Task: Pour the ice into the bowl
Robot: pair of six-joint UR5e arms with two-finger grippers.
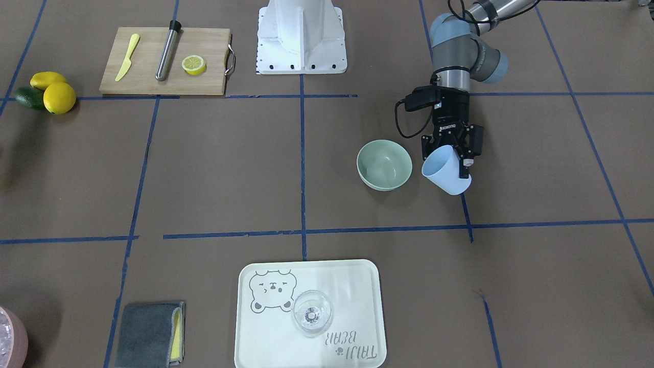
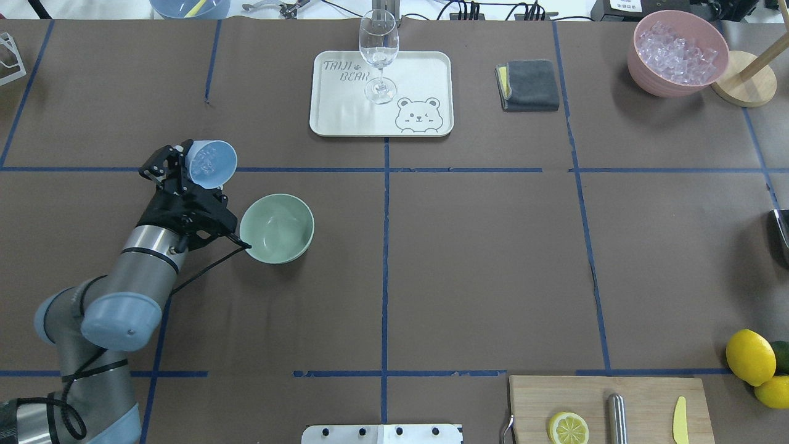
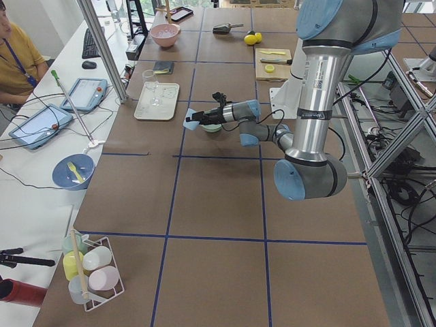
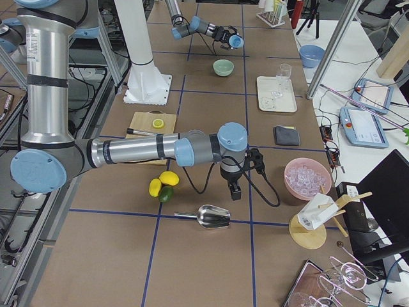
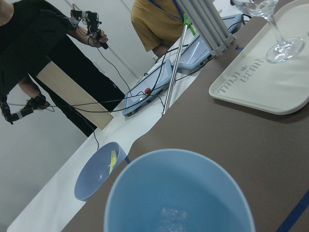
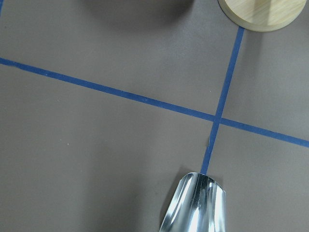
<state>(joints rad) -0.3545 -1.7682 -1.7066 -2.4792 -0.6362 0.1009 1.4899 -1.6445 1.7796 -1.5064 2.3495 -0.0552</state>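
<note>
— Where's the ice [image 5: 171, 218]?
— Down in the bottom of the blue cup [image 1: 446, 173]. It's a few small clear cubes, and you barely make them out from here.
— And the cup?
— It's up off the table [image 2: 493, 265] and tipped at a slant, with its mouth turned toward the bowl [image 1: 384, 164]. The left gripper [image 1: 449, 153] has its two fingers clamped on the cup's wall.
— How close to the bowl?
— Just beside it, on the side away from the table's middle. The bowl is pale green and sits upright on the brown table.
— What about the other arm?
— Well apart, down at the other end. The right gripper [image 4: 235, 190] hangs pointing down near a metal scoop [image 4: 214, 217] lying on the table. Its fingers are wide apart.
— Anything else about?
— A tray [image 2: 345, 117] with a wine glass [image 2: 378, 49] standing on it, across from the robot. There's also a pink container [image 2: 641, 68] of clear pieces toward the right end.
</note>
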